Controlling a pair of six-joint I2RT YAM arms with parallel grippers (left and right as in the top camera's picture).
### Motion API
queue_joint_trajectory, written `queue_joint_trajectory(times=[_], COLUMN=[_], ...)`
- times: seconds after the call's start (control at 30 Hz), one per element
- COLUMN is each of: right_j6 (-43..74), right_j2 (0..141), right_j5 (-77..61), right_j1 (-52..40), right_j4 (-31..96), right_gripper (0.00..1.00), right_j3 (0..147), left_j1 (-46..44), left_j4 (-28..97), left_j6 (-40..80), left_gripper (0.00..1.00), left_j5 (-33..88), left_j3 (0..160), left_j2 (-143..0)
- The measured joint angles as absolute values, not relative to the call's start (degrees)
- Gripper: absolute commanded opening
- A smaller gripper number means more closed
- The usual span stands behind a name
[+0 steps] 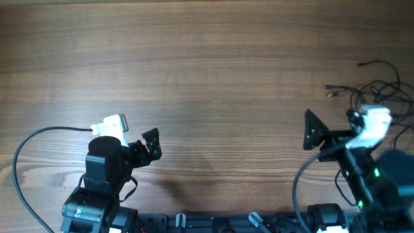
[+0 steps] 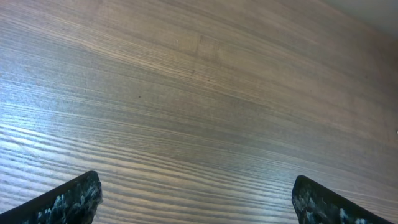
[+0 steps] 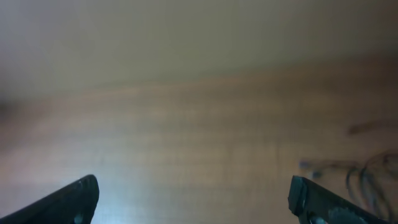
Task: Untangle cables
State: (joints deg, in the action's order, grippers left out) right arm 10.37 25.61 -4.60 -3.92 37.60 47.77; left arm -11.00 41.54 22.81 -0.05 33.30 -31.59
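- Two claws hang over a brown, wood-grained tabletop (image 1: 207, 65), both spread wide with nothing between their black fingers.
- Jaws of the left claw (image 1: 147, 146) stand fully apart and grip nothing. Its wrist view shows only bare wood grain ahead of and between its two speckled fingertips (image 2: 74, 199).
- Jaws of the right claw (image 1: 314, 131) are likewise wide apart and empty.
- Several very thin black cables (image 1: 381, 90) with small plugs at their loose ends lie in a loose tangle beyond the right claw and to its right. They are close to its white wrist housing (image 1: 372, 123) but apart from its fingers.
- From the right wrist the tangle shows as faint dark loops just ahead of the right-hand fingertip (image 3: 323, 202). That view is blurred, so the strands probably cross one another, but no single cord can be followed.
- Measured from the left claw, the cables sit well off to its right, across the tabletop.
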Motion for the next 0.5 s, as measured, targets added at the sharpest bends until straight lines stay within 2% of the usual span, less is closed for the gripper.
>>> queue_joint_trajectory(times=[0.5], right_j6=[9.7], right_j2=[4.7], right_j5=[-4.7], right_j1=[-3.9], right_j4=[7.7], right_gripper=[1.0], right_j3=[23.6], left_j1=[-11.0], left_j4=[41.6], left_j6=[22.8], left_gripper=[1.0], left_j5=[-0.1], left_j3=[33.3], left_j2=[-31.6])
